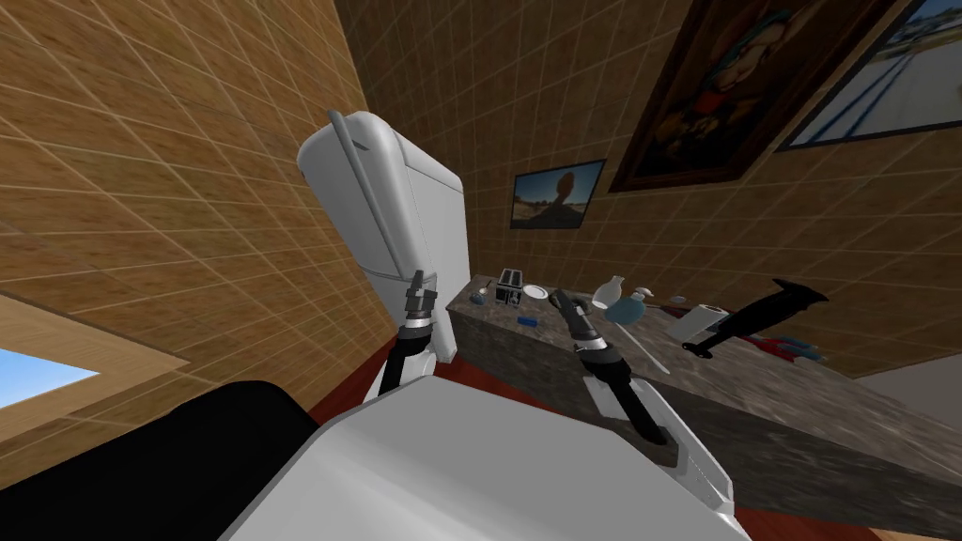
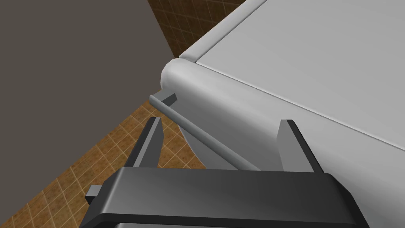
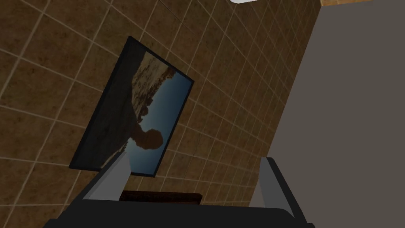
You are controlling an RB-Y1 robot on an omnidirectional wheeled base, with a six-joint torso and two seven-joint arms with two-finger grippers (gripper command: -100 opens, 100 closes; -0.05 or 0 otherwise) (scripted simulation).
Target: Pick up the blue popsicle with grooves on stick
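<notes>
Hovering well short of the thin grey bar handle [image 2: 205, 139] of the tall white fridge [image 1: 427, 216], the left tool [image 2: 220, 122] is holding its fingers spread, probably just waiting idle. The right tool [image 1: 559, 299], also spread, is waiting idle near the dark speckled surface [image 1: 770, 404]. A small blue block [image 1: 527, 322] is lying there near the edge, possibly the popsicle. It is too small to be showing stick or grooves.

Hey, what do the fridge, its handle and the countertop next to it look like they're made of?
Fridge: smooth white shell with a soft sheen and rounded corners, painted metal or plastic; I cannot tell which. Handle: plain grey bar, possibly metal. Countertop: dark, mottled grey-brown speckle, looks like stone.
</notes>
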